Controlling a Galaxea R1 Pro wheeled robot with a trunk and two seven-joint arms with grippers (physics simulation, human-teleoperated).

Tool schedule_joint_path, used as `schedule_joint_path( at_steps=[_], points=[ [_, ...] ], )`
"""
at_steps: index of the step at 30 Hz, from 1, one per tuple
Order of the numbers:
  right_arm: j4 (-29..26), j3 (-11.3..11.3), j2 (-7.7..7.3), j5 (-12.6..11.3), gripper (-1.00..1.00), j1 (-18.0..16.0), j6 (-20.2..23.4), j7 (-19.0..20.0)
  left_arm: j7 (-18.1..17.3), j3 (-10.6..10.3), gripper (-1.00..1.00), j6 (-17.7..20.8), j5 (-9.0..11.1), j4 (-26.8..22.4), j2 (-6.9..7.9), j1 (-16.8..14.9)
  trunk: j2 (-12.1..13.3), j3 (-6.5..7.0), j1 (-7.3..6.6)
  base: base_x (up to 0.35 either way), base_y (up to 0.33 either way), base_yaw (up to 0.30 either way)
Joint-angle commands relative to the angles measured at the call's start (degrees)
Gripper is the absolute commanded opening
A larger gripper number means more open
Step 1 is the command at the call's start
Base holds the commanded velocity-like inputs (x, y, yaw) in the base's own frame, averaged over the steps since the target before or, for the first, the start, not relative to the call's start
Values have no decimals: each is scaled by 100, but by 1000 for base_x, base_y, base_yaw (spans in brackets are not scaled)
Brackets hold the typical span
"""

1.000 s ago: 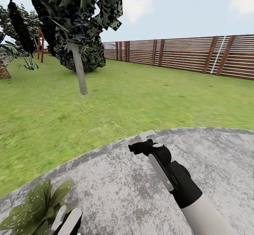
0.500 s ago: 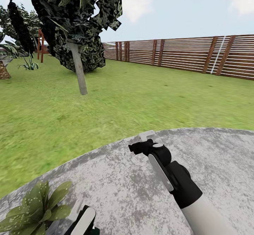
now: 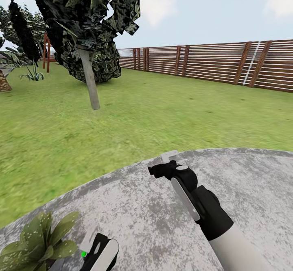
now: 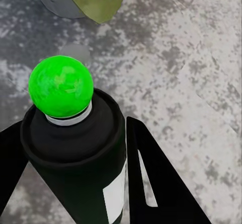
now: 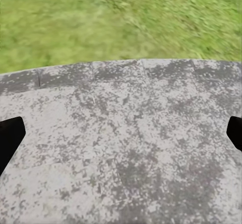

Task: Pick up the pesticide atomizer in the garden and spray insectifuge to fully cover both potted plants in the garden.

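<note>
The left gripper (image 4: 75,183) is clamped on the atomizer (image 4: 75,148), its 2 black fingers (image 4: 151,183) against the dark body below a bright green tip, low over the paving (image 3: 142,214) just beside the speckled plant (image 3: 36,242). The right gripper (image 3: 159,170) hangs spread and empty above the stone near the lawn (image 3: 142,112)

Speckled potted plant (image 3: 34,244) is cut by head view's bottom-left corner, pot hidden. Left gripper (image 3: 95,252) cut at bottom edge, so fingers mostly out of frame. In left wrist view the pesticide atomizer (image 4: 75,148) runs off the bottom; label (image 4: 115,199) only partly seen, text unreadable. Right gripper's fingers (image 5: 10,138) show just as dark tips at both side edges of right wrist view. Far plants near the fence (image 3: 203,61) too small to id.
</note>
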Motion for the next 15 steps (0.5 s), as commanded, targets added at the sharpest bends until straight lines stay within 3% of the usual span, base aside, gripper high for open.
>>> schedule_joint_path(
  at_steps=[1, 4, 8, 9, 10, 11, 12, 14, 15],
  points=[
    [-3, 1, 1, 0, 100, -2, 2, 0, -13, 1, -100, 3, -3, 7, 14, 0, 0, 0, 0, 53, -139, 0],
    [-15, 3, 2, -26, 100, -2, 8, 19, -20, -5, -100, 12, -11, 10, 24, -2, 0, 0, 0, 123, -256, 33],
    [-18, 3, 2, -43, 100, 0, 9, 26, 51, -10, -100, 13, -48, 5, 35, -2, 0, 9, 0, 190, -253, 214],
    [-18, 3, 4, -43, 100, 0, 9, 26, 99, -12, -100, 13, -62, -80, 46, -1, 0, 11, 0, 230, -217, 226],
    [-18, 3, 2, -44, 100, -1, 9, 26, 407, -26, -100, 22, -76, -391, 68, 2, 0, 13, 0, 238, -209, 228],
    [-18, 3, 0, -44, 100, -1, 9, 26, 954, -47, -100, 43, -291, -757, 108, 11, 0, 15, 0, 240, -206, 229],
    [-18, 3, -1, -44, 100, -2, 9, 26, 1152, -52, -100, 56, -529, -866, 136, 13, 0, 18, 0, 241, -205, 229],
    [-18, 3, -1, -44, 100, 0, 9, 26, 1333, -48, -100, 72, -1010, -950, 160, 15, 0, 22, 0, 241, -205, 229],
    [-18, 3, 0, -44, 100, -1, 9, 26, 1347, -44, -100, 81, -1128, -927, 156, 15, 0, 24, 0, 241, -206, 229]
  ],
)
